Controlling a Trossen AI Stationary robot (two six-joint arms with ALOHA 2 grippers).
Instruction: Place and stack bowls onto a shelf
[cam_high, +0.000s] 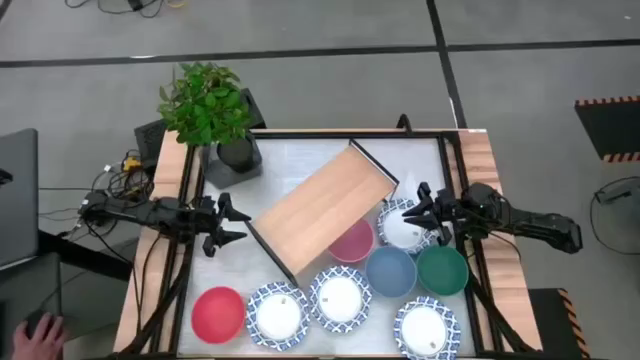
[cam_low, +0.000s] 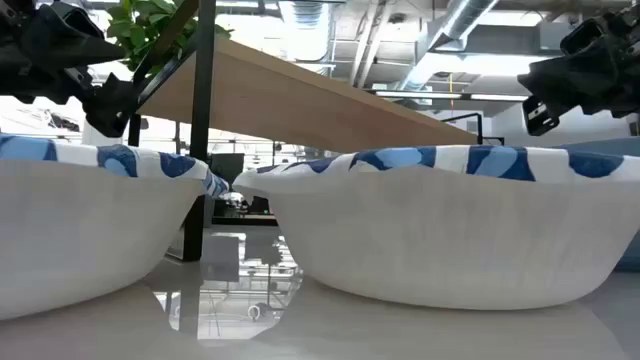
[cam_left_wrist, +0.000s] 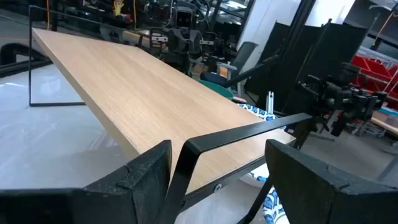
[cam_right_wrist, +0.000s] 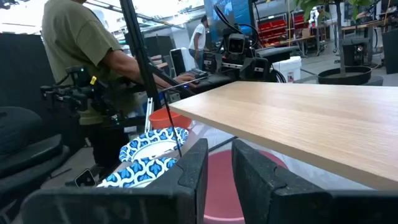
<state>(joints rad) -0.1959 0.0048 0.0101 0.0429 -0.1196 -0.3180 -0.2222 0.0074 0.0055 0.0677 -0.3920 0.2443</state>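
The shelf (cam_high: 320, 205), a light-wood board on a thin black frame, stands slantwise in the middle of the table. Along its near side sit several bowls: pink (cam_high: 352, 242), partly under the board, blue (cam_high: 390, 272), green (cam_high: 442, 270), red (cam_high: 218, 312) and white ones with blue rims (cam_high: 277, 312) (cam_high: 340, 297) (cam_high: 427, 328) (cam_high: 402, 226). My left gripper (cam_high: 240, 222) (cam_left_wrist: 217, 180) is wide open at the shelf's left end, its fingers on either side of the black frame bar (cam_left_wrist: 249, 134) without touching it. My right gripper (cam_high: 418, 212) (cam_right_wrist: 221, 165) hovers over a blue-rimmed bowl, its fingers a narrow gap apart and empty.
A potted plant (cam_high: 208, 110) stands at the table's far left corner. Black rails run along the table's left and right sides. A person (cam_right_wrist: 87, 56) stands off the table's near left corner, and a hand (cam_high: 40, 330) shows at the near left. Two blue-rimmed bowls (cam_low: 440, 230) fill the low view.
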